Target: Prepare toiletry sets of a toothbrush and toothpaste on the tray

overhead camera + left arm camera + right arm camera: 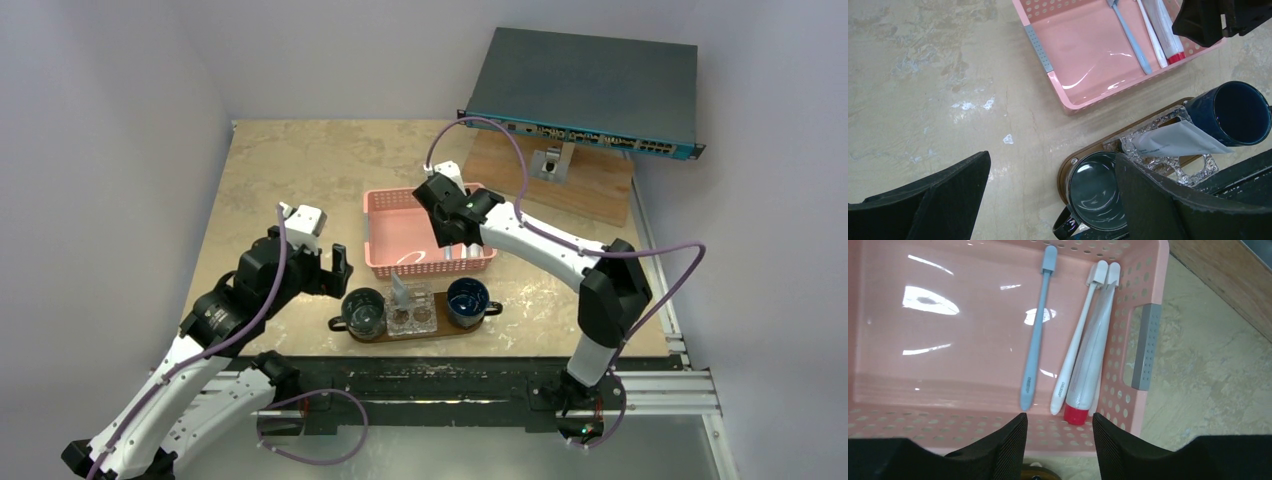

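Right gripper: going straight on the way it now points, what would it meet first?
Probably the tube's red cap, beside the white toothbrush's handle end, by the pink basket's near wall. Depth is unclear; the right gripper might touch that wall first.

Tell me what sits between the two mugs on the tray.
A clear glass holder with a grey-white toothpaste tube resting in it, and nothing else. The left wrist view shows it best.
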Tool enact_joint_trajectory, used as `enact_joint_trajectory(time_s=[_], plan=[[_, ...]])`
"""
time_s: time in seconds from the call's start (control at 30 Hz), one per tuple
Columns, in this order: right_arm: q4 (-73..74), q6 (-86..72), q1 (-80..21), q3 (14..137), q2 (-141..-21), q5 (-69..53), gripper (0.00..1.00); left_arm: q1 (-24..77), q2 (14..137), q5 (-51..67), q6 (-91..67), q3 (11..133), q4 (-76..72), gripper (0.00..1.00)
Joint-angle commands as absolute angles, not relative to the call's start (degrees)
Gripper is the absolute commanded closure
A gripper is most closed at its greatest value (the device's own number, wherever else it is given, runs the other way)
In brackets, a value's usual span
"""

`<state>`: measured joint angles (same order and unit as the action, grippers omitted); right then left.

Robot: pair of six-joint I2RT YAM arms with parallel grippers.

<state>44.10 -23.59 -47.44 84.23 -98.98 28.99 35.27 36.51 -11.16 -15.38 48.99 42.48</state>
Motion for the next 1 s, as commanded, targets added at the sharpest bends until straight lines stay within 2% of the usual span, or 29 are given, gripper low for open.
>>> enact_joint_trajectory(time_s=[0.0,0.37,0.97], plan=[[38.7,-25.5,-45.4,81.8,-100.1,29.5,0.46,35.1,36.1,-11.9,-14.2,49.5,40.5,0.05],[33.9,-27.0,-41.5,80.2,-106.8,29.5,0.46,35.1,35.7,-12.0,-14.1,49.5,40.7,0.05],[29.4,-29.1,-37.5,76.1,-110.5,29.6,0.47,35.1,36.3,-12.8,-13.7,49.6,40.6,0.05]])
